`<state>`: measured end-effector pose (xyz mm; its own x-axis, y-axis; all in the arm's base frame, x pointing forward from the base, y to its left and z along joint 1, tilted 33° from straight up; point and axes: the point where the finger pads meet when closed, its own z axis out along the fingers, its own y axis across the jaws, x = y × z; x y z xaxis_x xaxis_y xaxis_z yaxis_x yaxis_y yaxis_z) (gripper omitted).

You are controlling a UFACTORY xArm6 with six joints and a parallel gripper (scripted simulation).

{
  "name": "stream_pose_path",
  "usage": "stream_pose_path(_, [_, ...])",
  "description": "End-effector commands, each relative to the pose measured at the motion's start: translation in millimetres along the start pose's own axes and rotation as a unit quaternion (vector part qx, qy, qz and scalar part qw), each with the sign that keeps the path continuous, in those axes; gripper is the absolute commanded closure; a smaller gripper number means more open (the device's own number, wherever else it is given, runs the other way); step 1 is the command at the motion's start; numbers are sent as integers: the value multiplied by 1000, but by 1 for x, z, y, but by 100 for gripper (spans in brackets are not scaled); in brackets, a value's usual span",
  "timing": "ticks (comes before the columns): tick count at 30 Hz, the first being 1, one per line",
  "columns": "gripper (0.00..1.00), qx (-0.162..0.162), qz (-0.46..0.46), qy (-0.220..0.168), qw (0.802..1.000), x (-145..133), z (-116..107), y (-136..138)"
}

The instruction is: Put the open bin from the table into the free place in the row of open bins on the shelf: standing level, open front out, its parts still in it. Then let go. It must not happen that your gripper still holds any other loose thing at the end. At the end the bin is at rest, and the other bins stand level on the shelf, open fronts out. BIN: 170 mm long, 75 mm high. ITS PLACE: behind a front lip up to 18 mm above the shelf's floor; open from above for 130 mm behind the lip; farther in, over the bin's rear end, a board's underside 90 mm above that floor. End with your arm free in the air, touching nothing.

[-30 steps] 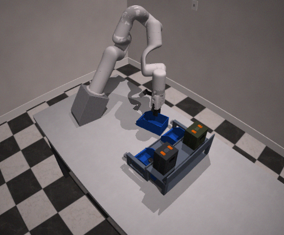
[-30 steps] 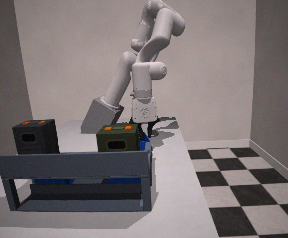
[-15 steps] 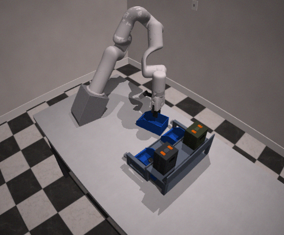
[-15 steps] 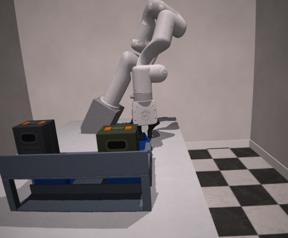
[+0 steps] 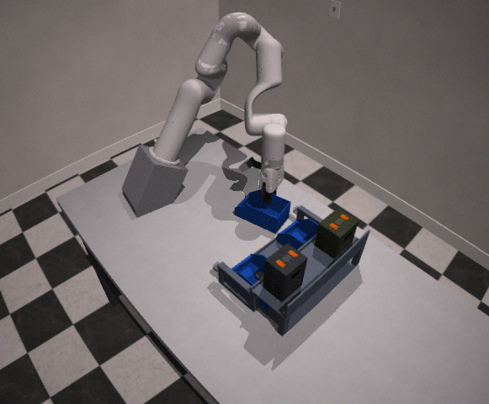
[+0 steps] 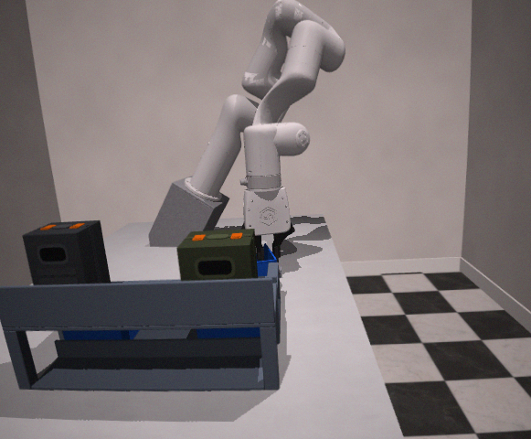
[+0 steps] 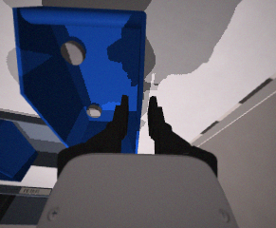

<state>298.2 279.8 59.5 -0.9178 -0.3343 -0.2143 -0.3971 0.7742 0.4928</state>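
The blue open bin (image 5: 255, 217) (image 6: 266, 268) (image 7: 104, 71) stands on the table with its lower front towards the shelf. Two round pale spots, possibly parts, show inside it in the wrist view. My gripper (image 5: 267, 199) (image 7: 138, 104) points down at the bin's far side wall. Its fingers are partly open, one on the inner side and one on the outer side, with a gap beside the wall. The shelf (image 5: 325, 287) (image 6: 132, 305) holds a blue bin (image 5: 245, 269) at its left end and another blue bin (image 5: 297, 232) (image 7: 11, 152) at its right end. The free place lies between them.
A dark grey case (image 5: 284, 276) (image 6: 64, 257) and a green case (image 5: 336, 235) (image 6: 217, 255) stand on top of the shelf, behind the bins. The shelf's end frames rise at both sides of the row. The far table edge runs close beside the bin.
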Motion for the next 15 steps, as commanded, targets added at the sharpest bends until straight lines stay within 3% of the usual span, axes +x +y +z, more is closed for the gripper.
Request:
stream_pose_path(1, [72, 0, 0, -1, 1000, -1, 4, 0])
stream_pose_path(15, [72, 0, 0, -1, 1000, -1, 3, 0])
